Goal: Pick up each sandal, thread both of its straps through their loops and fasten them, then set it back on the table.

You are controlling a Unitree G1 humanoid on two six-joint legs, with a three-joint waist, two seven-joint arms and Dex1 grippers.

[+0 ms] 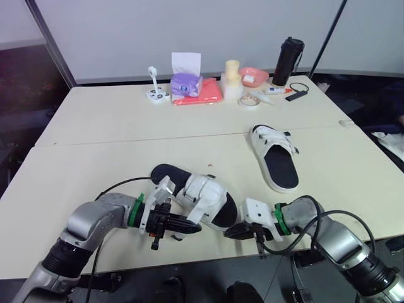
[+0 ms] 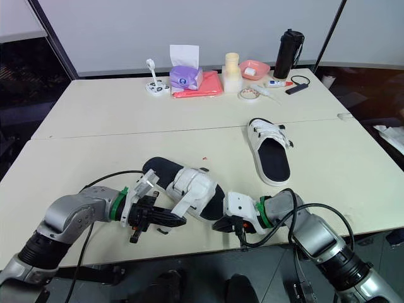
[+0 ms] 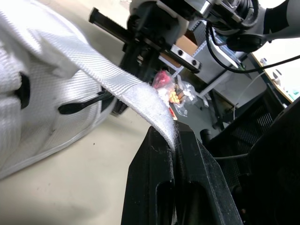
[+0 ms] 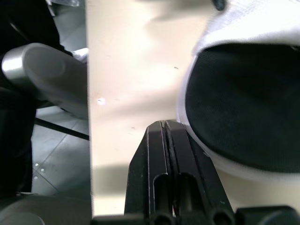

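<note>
Two black-soled, white-strapped sandals on the cream worktop (image 1: 113,164): near sandal (image 1: 203,197) lower centre, far sandal (image 1: 278,161) centre right. Left tool (image 3: 174,134) pinches the near sandal's white woven strap (image 3: 117,80); right tool (image 4: 165,125) closed, empty.

Back row, left to right: white stand (image 1: 155,88), purple tissue box (image 1: 185,83) on a coral cloth (image 1: 201,93), cream cylinder (image 1: 232,79), tape roll (image 1: 249,101), pink bowl (image 1: 254,76), pen (image 1: 278,91), upright black bottle (image 1: 288,61).

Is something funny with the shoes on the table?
Yes. The near sandal has a white strap sticking out loose instead of fastened down; the left gripper is pinching its end. The far sandal lies flat and looks fine.
</note>
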